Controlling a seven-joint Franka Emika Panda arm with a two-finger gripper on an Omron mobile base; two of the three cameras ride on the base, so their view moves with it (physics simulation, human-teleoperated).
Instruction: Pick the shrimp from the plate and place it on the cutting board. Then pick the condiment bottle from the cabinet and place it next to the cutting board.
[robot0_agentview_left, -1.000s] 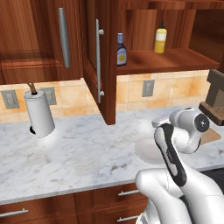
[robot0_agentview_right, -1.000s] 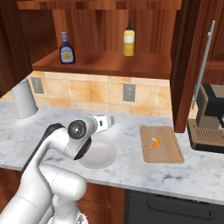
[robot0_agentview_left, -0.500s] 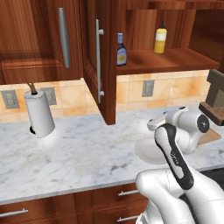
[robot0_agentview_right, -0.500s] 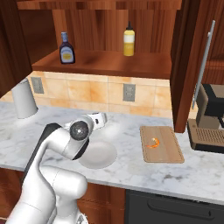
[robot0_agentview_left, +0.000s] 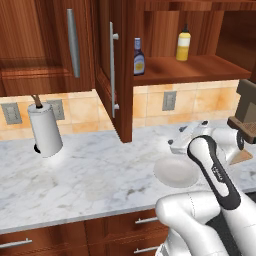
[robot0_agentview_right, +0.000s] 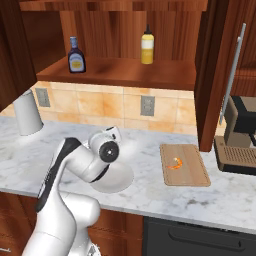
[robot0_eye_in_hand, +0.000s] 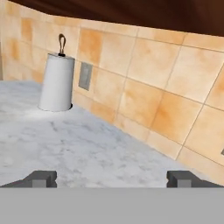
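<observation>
Shrimp (robot0_agentview_right: 174, 163): you see it lying on the cutting board (robot0_agentview_right: 192, 175).
Gripper (robot0_eye_in_hand: 112, 179): you have it spread wide, empty.
Condiment bottle (robot0_agentview_right: 76, 55): upright on the cabinet (robot0_agentview_right: 125, 72) shelf, at 11 o'clock from the plate (robot0_agentview_right: 120, 182).

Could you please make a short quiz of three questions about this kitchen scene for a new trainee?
1. True or false: the shrimp lies on the cutting board.
2. On the cabinet shelf, which side of the yellow squeeze bottle is the condiment bottle in the right base view? A) left B) right C) behind it
3. Fill in: in the hand view, the gripper has its jaws ____, with nothing between them, and it looks along the counter toward the paper towel roll.

Key: 1 true; 2 A; 3 open.
</observation>
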